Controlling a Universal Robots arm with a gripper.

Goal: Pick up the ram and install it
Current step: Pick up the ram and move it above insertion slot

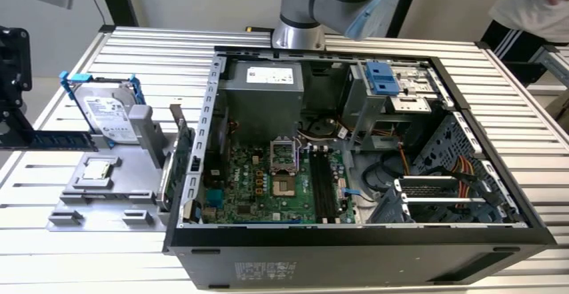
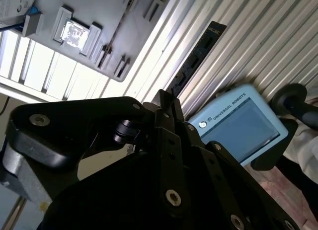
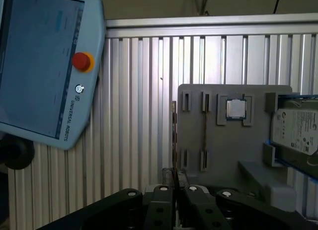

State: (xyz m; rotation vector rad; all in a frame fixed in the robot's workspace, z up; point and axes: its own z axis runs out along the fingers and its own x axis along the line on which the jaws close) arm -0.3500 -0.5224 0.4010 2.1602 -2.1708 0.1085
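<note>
**Ram point(image 1: 62, 141) gripped, install pending**

Being pinched in the narrowly closed tool point(image 3: 174, 173) beside the fixture plate point(image 1: 106, 194), at the exterior view's left, well apart from the computer case point(image 1: 356, 261). Pick-up seemingly done; seating in the motherboard slots point(image 1: 322, 184) remaining.

I noted an open computer case point(image 1: 356, 237) on the slatted table point(image 1: 53, 254), its motherboard point(image 1: 266, 187) exposed. Beside it, toward the table's edge on the exterior view's left, a grey fixture plate point(image 1: 116, 187) point(image 3: 223, 150) carried a hard drive point(image 1: 111, 114) point(image 3: 298, 128) in a blue frame, a processor chip point(image 1: 96, 169) point(image 3: 235, 109) point(image 2: 74, 34) and an upright green card point(image 1: 182, 154). A teach pendant point(image 3: 39, 66) point(image 2: 243, 123) appeared over the slats. A person point(image 1: 534, 4) stood at the far corner on the exterior view's right.
</note>
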